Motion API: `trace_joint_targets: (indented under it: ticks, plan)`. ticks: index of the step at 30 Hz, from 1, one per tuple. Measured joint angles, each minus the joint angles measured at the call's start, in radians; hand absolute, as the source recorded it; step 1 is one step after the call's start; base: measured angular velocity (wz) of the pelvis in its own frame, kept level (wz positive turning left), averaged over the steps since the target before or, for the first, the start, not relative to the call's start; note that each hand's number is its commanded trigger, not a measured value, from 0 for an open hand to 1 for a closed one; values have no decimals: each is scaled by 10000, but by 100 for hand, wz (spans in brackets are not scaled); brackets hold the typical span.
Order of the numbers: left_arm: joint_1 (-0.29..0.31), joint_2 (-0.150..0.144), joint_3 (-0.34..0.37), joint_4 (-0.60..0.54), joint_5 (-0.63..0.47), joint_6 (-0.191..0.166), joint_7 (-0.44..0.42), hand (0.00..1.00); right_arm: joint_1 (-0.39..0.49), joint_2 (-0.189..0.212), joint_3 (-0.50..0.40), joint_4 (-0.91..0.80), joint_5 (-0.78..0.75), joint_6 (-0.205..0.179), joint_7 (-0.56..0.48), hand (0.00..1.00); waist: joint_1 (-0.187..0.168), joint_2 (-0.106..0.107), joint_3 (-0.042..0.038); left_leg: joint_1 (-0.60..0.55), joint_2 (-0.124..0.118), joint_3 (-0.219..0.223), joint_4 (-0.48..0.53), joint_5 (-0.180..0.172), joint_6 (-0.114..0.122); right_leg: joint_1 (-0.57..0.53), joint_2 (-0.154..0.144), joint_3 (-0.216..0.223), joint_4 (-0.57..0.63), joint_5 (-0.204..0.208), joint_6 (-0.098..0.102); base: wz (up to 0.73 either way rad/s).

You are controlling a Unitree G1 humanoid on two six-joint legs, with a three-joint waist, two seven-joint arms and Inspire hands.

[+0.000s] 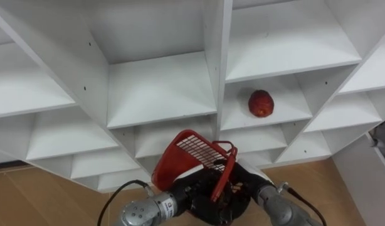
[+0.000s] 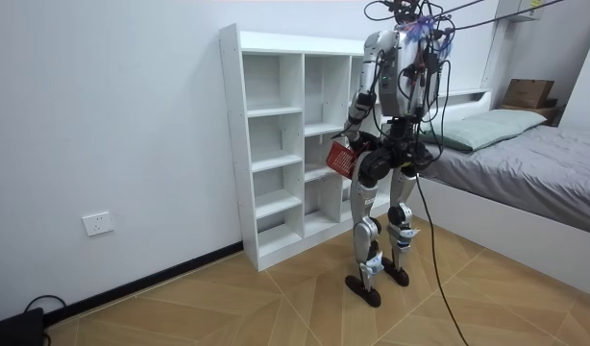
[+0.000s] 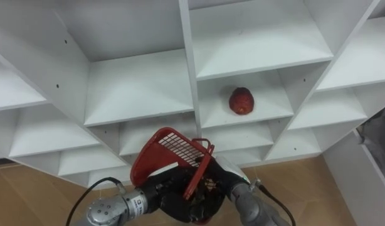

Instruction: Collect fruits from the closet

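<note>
The red fruit (image 1: 261,103) sits alone on a shelf of the white closet (image 1: 161,88), in the compartment just right of the central upright, and neither hand is touching it. Below it and to its left I see the red basket (image 1: 187,156), tilted, with its slatted wall facing the camera and its handle hanging down on the right side. Both arms come up to it: the left hand (image 1: 194,193) is over the basket's near side and the right hand (image 1: 246,186) is close beside the handle. Their fingers are lost in the dark mass in front of the basket, so I cannot tell which hand grips it. In the room view the robot stands upright facing the closet, basket at waist height, with a bed (image 2: 535,159) behind it.
</note>
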State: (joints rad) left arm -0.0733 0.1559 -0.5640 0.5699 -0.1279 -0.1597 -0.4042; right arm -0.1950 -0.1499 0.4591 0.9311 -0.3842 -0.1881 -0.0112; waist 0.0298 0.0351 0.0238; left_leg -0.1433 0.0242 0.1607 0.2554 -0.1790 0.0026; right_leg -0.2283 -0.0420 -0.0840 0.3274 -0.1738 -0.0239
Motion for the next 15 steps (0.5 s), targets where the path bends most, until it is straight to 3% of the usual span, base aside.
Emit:
trace_joint_targets:
  ticks: [9,15]
  plan:
    - [5,9,69,14,25,69,33,100,27,45,7,71,52,32,-3,0,12,-1,1,81,5,2,24,0,0,85,5,-12,3,6,-5,0]
    - [75,172,149,241,57,72,449,100,109,70,-19,75,-188,66,-4,0,29,1,1,168,11,-1,0,0,0,160,13,-6,-13,10,-6,0]
